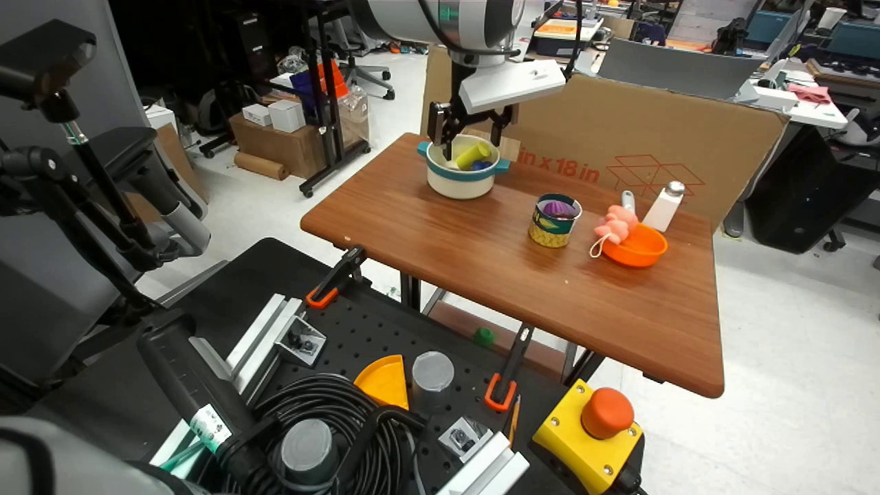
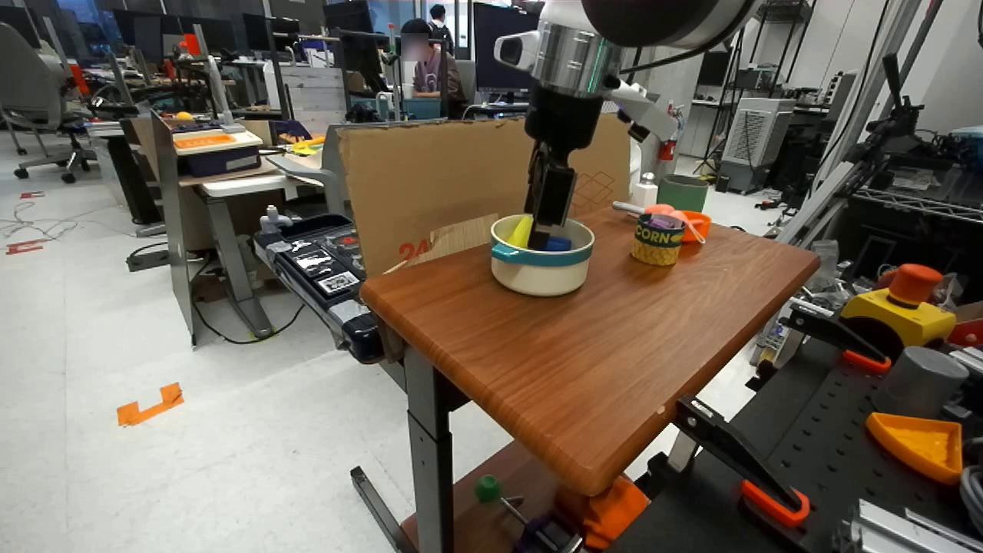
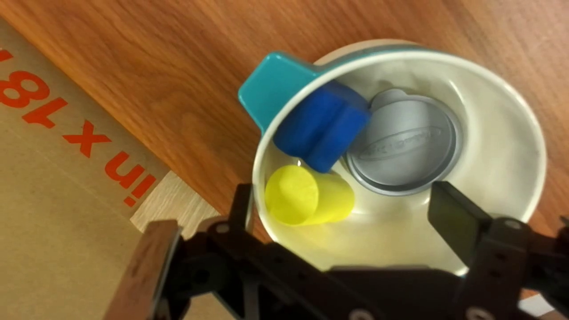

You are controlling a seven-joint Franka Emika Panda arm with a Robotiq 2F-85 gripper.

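My gripper [image 3: 343, 200] stands open over a cream pot [image 1: 459, 184] with a teal rim band and teal handles, on the wooden table. In the wrist view, one finger [image 3: 242, 204] appears just outside the pot's rim, the other finger [image 3: 458, 218] over its inside. A yellow cylinder [image 3: 293, 195] leans against the pot's wall, seen between the spread fingers with gaps on both sides. Beside it lie a blue block [image 3: 322, 124] and a round grey lid-like piece [image 3: 402, 142]. Nothing is held. In an exterior view the gripper hides part of the pot's contents.
A corn can [image 1: 553, 223] with a purple item inside stands to one side. Farther along are an orange bowl [image 1: 636, 256], a pink item [image 1: 617, 225] and a white shaker [image 1: 663, 206]. A cardboard panel [image 2: 445, 177] borders the table's back, close to the pot.
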